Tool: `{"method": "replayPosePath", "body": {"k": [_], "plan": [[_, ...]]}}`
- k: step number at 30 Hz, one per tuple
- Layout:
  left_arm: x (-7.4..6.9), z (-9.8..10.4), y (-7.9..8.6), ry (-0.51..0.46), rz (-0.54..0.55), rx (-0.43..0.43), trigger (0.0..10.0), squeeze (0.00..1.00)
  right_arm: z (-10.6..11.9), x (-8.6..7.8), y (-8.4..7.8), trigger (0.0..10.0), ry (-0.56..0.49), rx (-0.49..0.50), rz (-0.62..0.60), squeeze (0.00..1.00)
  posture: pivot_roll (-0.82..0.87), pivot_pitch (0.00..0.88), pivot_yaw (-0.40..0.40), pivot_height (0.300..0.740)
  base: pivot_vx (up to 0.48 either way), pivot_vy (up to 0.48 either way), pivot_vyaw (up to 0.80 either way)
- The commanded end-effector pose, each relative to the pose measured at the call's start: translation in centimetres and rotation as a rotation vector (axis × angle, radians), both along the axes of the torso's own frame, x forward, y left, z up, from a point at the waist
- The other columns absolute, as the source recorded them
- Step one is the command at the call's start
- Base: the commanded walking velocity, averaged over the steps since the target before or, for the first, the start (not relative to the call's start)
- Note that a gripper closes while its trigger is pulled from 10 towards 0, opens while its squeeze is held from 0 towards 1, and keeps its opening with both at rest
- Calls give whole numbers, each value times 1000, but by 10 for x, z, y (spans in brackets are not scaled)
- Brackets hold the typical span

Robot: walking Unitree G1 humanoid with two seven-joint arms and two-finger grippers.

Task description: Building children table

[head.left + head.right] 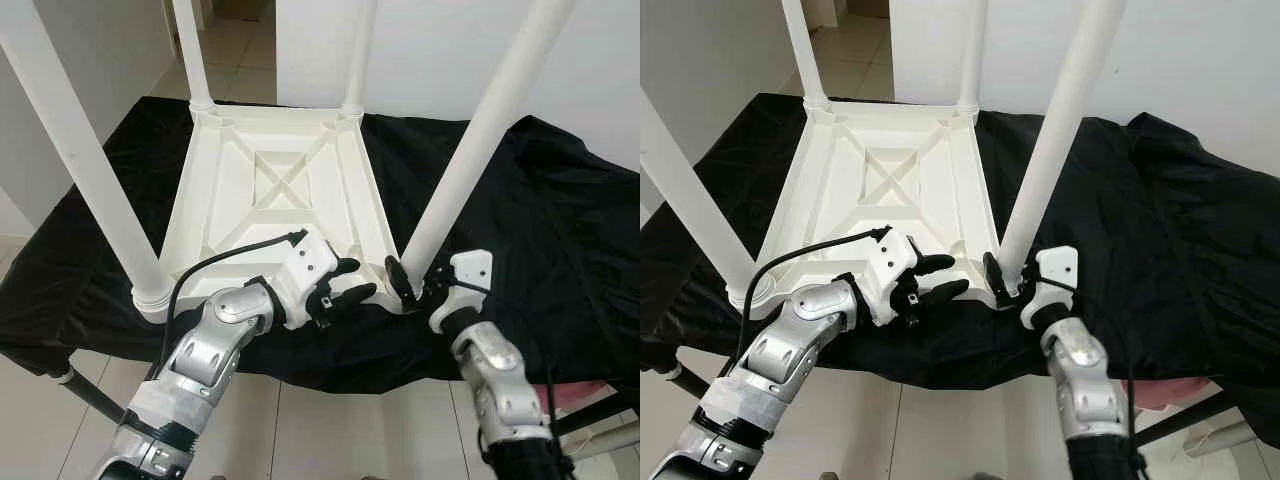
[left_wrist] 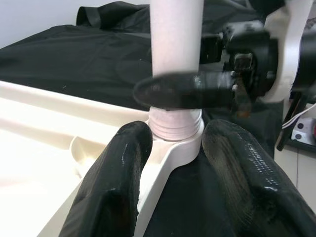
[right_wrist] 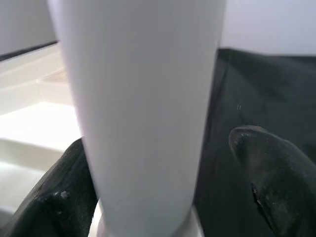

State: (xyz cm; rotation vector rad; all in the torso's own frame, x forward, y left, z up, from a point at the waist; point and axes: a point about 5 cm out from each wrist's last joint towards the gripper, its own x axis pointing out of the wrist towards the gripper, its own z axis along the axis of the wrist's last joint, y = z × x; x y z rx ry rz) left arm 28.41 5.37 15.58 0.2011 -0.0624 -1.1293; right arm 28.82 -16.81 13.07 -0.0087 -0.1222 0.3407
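A white plastic children's table (image 1: 270, 170) lies upside down on a black cloth, all its legs pointing up. My right gripper (image 1: 412, 283) stands open at the base of the near right leg (image 1: 470, 150), one black finger on each side. In the right wrist view that leg (image 3: 143, 98) rises between the fingers (image 3: 271, 168), and one finger stands clear of it. My left gripper (image 1: 362, 278) is open just left of that corner, its fingers (image 2: 118, 173) straddling the table's near rim by the leg socket (image 2: 175, 131).
The black cloth (image 1: 540, 200) covers a low work surface with tiled floor below its front edge. The near left leg (image 1: 90, 170) and two far legs (image 1: 190, 50) stand upright. A white wall is behind. A pink object (image 1: 1160, 395) lies under the right side.
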Motion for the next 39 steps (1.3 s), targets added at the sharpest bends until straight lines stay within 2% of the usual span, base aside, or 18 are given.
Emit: {"method": "replayPosePath", "body": {"k": [1, 5, 7, 13, 14, 15, 16, 17, 18, 23, 31, 32, 39], "plan": [[-3, -1, -1, -2, -6, 0, 10000, 0, -4, 0, 1, 10000, 15, -1, 45, 0, -46, 0, -41, 740, 0, 0, 0], [-3, 0, -1, 3, -12, -4, 10000, 0, -3, 3, 2, 10000, 22, -10, 91, 0, -39, 0, -46, 740, 0, 0, 0], [-7, 0, -2, 17, -35, -16, 10000, 0, -4, 10, 4, 10000, 44, -63, 197, 0, -15, 0, -55, 740, 0, 0, 0], [-12, 0, -2, 51, -71, -18, 10000, 0, -10, 19, 4, 10000, 89, -144, 318, 0, -3, 0, -60, 740, 0, 0, 0], [-12, 0, -2, 58, -77, -18, 10000, 0, -12, 20, 3, 3373, 97, -160, 334, 0, -3, 0, -60, 740, 0, 0, 0], [-12, 0, -2, 58, -77, -18, 10000, 0, -12, 20, 3, 3373, 97, -160, 334, 0, -3, 0, -60, 740, 0, 0, 0], [-13, 0, -2, 65, -82, -20, 10000, 0, -12, 22, 2, 627, 104, -166, 343, 0, -5, 0, -60, 740, 0, 0, 0], [-13, 0, -2, 65, -82, -20, 10000, 0, -12, 22, 2, 627, 104, -166, 343, 0, -5, 0, -60, 740, 0, 0, 0], [-13, 0, -2, 69, -84, -22, 10000, 0, -12, 25, -1, 0, 108, -173, 349, 0, -10, 0, -56, 740, 0, 0, 0], [-14, 0, -7, 67, -99, -14, 10000, 0, -10, 32, -8, 0, 111, -190, 354, 0, -12, 0, -53, 740, 0, 0, 0], [-12, 0, -4, 69, -84, -14, 10000, 0, -11, 33, -8, 118, 110, -166, 353, 0, -6, 0, -59, 740, 0, 0, 0], [-12, 0, -4, 72, -81, -13, 10000, 0, -13, 32, -6, 10000, 113, -156, 362, 0, -7, 0, -59, 740, 0, 0, 0], [-11, -3, -3, 57, -63, 9, 10000, 0, -13, 26, 6, 10000, 83, -85, 329, 0, -11, 0, -66, 740, 0, 0, 0]]}}
